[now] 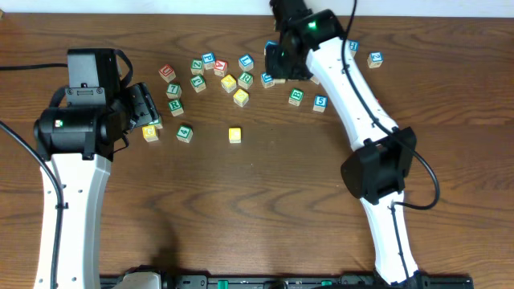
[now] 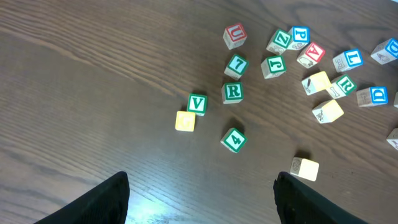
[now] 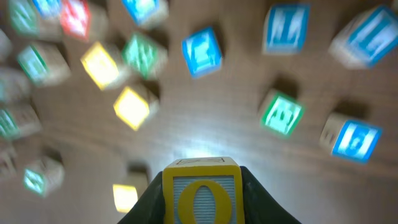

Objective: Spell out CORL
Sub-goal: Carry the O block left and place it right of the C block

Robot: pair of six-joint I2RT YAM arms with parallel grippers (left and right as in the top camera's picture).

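My right gripper point(image 1: 277, 63) is shut on a yellow cube with an O point(image 3: 202, 190) and holds it above the back cluster of cubes; the right wrist view is blurred. A plain yellow-topped cube point(image 1: 234, 135) stands alone toward the front and also shows in the left wrist view point(image 2: 305, 168). A green R cube point(image 1: 175, 106) sits left of the cluster, also seen in the left wrist view point(image 2: 232, 92). A blue L cube point(image 1: 246, 62) lies at the back, also seen in the left wrist view point(image 2: 352, 59). My left gripper point(image 1: 144, 103) is open and empty, its fingers point(image 2: 199, 205) above bare table.
Several other letter and number cubes lie scattered across the back: a green V point(image 2: 198, 103) beside a yellow cube point(image 2: 185, 121), a green 4 point(image 2: 234, 139), a green 7 point(image 2: 236, 65), a red U point(image 2: 234, 34), a blue 5 point(image 1: 320, 102).
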